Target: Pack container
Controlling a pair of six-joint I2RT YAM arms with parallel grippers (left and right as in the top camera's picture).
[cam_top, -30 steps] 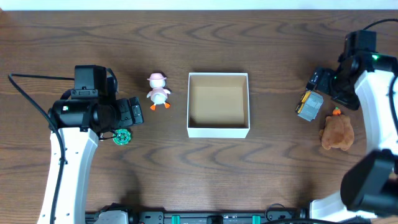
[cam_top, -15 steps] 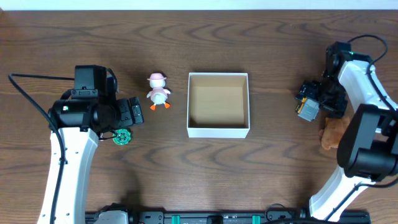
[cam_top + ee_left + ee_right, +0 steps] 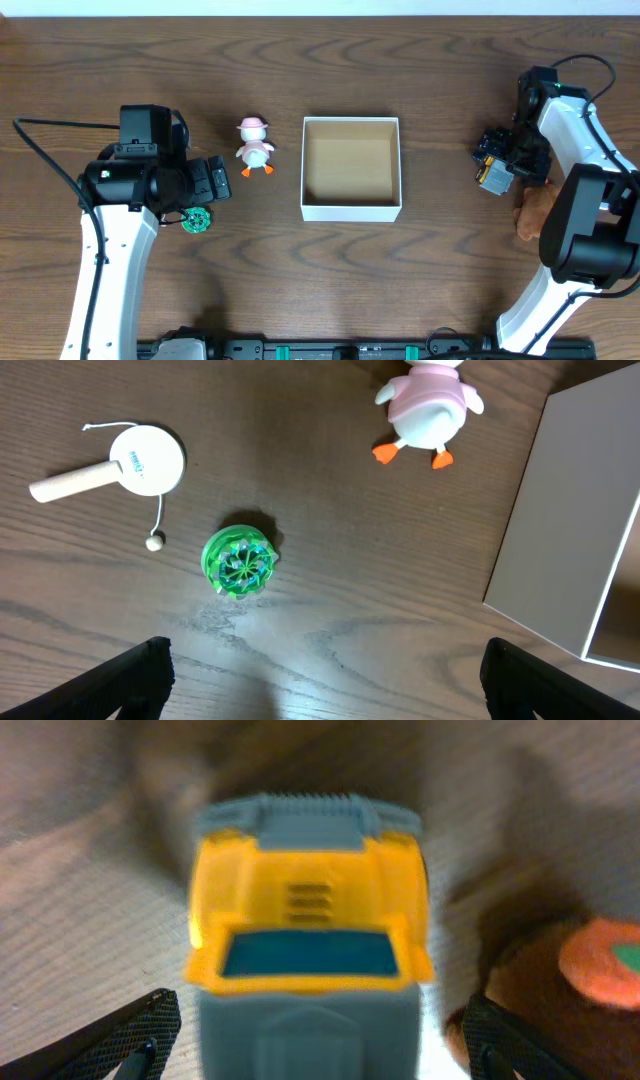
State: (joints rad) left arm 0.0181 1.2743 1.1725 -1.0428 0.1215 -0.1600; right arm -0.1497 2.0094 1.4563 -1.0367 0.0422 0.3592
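The container [image 3: 350, 211] is a square white box with a tan inside, standing empty at the table's middle; its outer wall shows in the left wrist view [image 3: 570, 510]. My right gripper [image 3: 503, 160] is open, and its fingers [image 3: 325, 1045] straddle a yellow and grey toy truck [image 3: 310, 950], with gaps on both sides. The truck [image 3: 497, 175] lies right of the container. My left gripper [image 3: 330, 680] [image 3: 215, 180] is open and empty above bare table, left of the container. A green spinning top [image 3: 239, 561] lies just ahead of it.
A pink and white duck toy [image 3: 255, 146] stands left of the container, also in the left wrist view [image 3: 425, 410]. A white wooden rattle drum [image 3: 135, 460] lies beyond the top [image 3: 197, 220]. A brown plush toy [image 3: 538, 212] lies beside the truck [image 3: 590, 980].
My right arm has swung inward and its gripper has come down over the toy truck. The left arm and the toys have not moved.
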